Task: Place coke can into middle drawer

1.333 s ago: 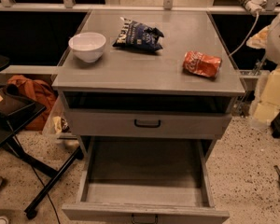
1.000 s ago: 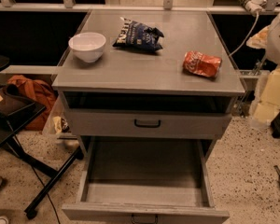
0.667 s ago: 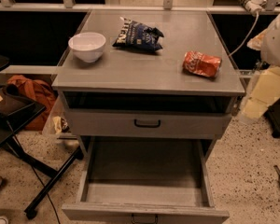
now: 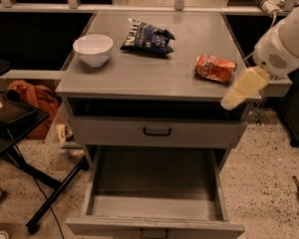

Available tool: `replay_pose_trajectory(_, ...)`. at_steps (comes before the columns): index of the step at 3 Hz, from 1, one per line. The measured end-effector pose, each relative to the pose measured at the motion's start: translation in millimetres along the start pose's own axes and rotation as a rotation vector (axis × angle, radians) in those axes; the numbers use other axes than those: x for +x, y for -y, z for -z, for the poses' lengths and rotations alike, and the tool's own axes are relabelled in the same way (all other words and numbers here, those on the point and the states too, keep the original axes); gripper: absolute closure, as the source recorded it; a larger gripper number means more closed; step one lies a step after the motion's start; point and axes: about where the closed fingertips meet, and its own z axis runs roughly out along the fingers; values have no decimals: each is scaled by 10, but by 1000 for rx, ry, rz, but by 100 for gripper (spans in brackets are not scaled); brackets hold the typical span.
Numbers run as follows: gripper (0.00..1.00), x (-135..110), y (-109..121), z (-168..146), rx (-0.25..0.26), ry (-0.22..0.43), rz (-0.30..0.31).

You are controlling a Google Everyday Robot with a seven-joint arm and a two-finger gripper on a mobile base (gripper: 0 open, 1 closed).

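Flat matt-grey worktop (image 4: 139, 76) on a boxy cabinet. Far L of the coke can (image 4: 216, 67): round white bowl (image 4: 93, 49), smooth, glossy. Closer in, L of the can and behind it: crinkly dark-blue chip bag (image 4: 148, 38) w/ white print, lying flat. The can itself lies on its side near the worktop's R front edge. It's red-orange metal, dented, w/ white lettering. Below the can, to its L: upper drawer (image 4: 114, 132), plain grey front w/ thin black handle (image 4: 157, 132). Lower still: middle drawer (image 4: 157, 180), pulled out, wide, shallow, plain grey inside. Just R of the can, a bit nearer me: gripper (image 4: 229, 101), a cream-yellow tapered wedge on a bulky white arm (image 4: 284, 44). It's clear of the can, gripping nothing. How far it's open, can't tell.
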Motion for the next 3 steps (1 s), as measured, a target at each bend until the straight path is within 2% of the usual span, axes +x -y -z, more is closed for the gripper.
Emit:
replay_pose_trajectory(1,0,-68,445,-315,59,65,-82)
replay_pose_trajectory(2,0,-96,843,-578,88,101,-145)
replay_pose_trajectory(3,0,-167,1075,-872,64,132,-191)
